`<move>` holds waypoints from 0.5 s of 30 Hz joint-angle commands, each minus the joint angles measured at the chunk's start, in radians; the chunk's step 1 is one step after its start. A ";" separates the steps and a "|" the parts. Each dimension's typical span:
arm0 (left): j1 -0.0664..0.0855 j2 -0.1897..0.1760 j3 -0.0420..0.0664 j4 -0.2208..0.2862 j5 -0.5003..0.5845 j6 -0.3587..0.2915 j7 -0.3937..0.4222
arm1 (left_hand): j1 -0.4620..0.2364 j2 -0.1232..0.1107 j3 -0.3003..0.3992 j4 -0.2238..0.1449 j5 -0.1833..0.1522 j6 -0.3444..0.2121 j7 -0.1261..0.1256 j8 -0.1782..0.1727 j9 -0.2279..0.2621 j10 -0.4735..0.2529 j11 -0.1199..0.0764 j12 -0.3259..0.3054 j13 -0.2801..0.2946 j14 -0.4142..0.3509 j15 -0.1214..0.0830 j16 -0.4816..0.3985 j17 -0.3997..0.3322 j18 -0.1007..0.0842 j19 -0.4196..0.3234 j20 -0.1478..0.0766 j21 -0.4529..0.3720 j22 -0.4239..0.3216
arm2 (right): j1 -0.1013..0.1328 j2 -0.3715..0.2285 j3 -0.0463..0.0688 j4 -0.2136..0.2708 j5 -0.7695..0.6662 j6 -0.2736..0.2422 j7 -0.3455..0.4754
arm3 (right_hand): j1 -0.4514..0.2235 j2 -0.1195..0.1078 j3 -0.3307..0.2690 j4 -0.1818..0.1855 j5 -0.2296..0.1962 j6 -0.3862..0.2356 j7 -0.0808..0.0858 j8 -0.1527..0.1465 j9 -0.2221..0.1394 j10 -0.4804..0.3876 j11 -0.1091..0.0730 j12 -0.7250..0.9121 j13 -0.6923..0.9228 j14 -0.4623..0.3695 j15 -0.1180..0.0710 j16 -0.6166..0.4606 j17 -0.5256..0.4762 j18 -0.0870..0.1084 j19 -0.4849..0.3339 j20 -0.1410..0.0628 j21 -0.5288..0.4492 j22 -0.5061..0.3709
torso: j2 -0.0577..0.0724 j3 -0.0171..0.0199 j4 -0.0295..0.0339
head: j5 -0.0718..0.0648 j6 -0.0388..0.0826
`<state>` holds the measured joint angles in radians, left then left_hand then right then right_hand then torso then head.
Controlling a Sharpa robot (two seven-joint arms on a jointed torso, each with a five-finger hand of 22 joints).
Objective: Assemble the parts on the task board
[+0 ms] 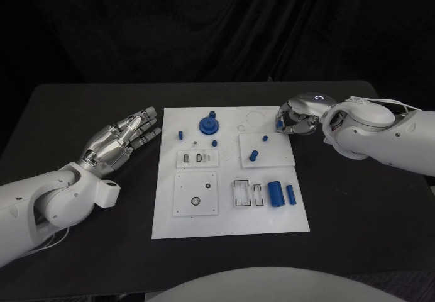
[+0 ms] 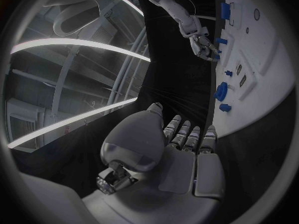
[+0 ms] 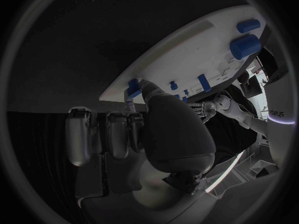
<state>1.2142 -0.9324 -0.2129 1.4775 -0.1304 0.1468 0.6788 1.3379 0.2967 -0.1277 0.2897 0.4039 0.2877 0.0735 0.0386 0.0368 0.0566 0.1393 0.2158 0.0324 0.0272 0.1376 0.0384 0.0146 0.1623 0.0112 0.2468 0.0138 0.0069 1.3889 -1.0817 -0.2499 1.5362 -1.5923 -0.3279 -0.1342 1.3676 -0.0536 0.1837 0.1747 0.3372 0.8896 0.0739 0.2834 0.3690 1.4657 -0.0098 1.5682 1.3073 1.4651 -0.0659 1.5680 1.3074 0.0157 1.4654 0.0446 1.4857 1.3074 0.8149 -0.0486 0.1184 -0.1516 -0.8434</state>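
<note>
The white task board lies in the middle of the black table. My right hand hangs over the board's far right corner, fingers curled, and pinches a small blue part between thumb and finger; the right wrist view shows that part at the thumb tip. My left hand hovers flat beside the board's left edge, fingers spread, holding nothing. A round blue knob stands at the board's far middle. Two blue cylinders lie side by side near the right edge. A short blue peg lies on a raised square plate.
Small blue pegs dot the board's far left part. A raised white plate with holes sits at the near left, and a slotted one is above it. Bare black table surrounds the board on all sides.
</note>
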 commanded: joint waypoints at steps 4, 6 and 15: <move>-0.003 0.002 0.001 0.001 0.000 0.016 0.085 | 0.010 -0.003 0.009 0.000 0.004 -0.005 0.004 0.001 0.000 -0.001 0.006 0.000 -0.001 -0.001 0.008 -0.001 -0.001 0.016 0.002 0.007 -0.002 0.001 | -0.003 0.000 0.000 0.000 -0.003 -0.028 0.008 | 0.026 0.011 0.009 -0.021 0.015 0.018 -0.006 0.025 0.030 0.105 -0.010 0.003 0.263 0.106 -0.011 0.003 0.263 0.011 0.051 -0.008 -0.009 0.224 | 0.000 -0.0005 -0.0009 | 0.002 -0.001; -0.003 0.002 0.001 0.001 0.000 0.017 0.084 | 0.010 -0.003 0.009 0.000 0.004 -0.005 0.004 0.001 0.000 -0.001 0.006 0.000 -0.001 -0.001 0.008 -0.001 -0.001 0.016 0.002 0.007 -0.002 0.001 | -0.003 -0.001 0.000 0.002 -0.003 -0.038 0.011 | 0.031 0.015 0.012 -0.026 0.017 0.022 -0.007 0.030 0.036 0.105 -0.011 0.003 0.263 0.106 -0.012 0.003 0.263 0.011 0.050 -0.009 -0.009 0.224 | 0.000 -0.0004 -0.0005 | 0.001 -0.001; -0.005 -0.001 0.001 0.001 0.000 0.018 0.080 | 0.010 -0.003 0.009 -0.001 0.005 -0.005 0.004 0.000 0.000 -0.001 0.006 0.000 -0.001 -0.001 0.009 -0.001 -0.001 0.016 0.001 0.007 -0.002 0.001 | -0.001 -0.022 0.002 0.041 -0.003 -0.082 0.019 | 0.042 0.020 0.017 -0.041 0.005 0.033 -0.004 0.046 0.057 0.105 -0.009 0.003 0.263 0.106 -0.012 0.003 0.263 0.012 0.049 -0.010 -0.014 0.223 | 0.000 -0.0002 -0.0002 | 0.005 -0.001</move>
<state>1.2106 -0.9337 -0.2129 1.4763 -0.1305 0.1516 0.6788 1.3379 0.2967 -0.1220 0.2896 0.4038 0.2877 0.0735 0.0386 0.0368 0.0567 0.1393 0.2158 0.0324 0.0272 0.1376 0.0384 0.0146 0.1622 0.0113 0.2468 0.0138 0.0069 1.3886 -1.0984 -0.2496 1.5642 -1.5922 -0.3644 -0.1227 1.4047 -0.0407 0.2015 0.1374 0.3470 0.9046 0.0784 0.3136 0.3825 1.4667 -0.0163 1.5682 1.3074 1.4653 -0.0733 1.5680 1.3074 0.0157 1.4689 0.0411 1.4751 1.3074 0.8148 -0.0488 0.1180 -0.1479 -0.8447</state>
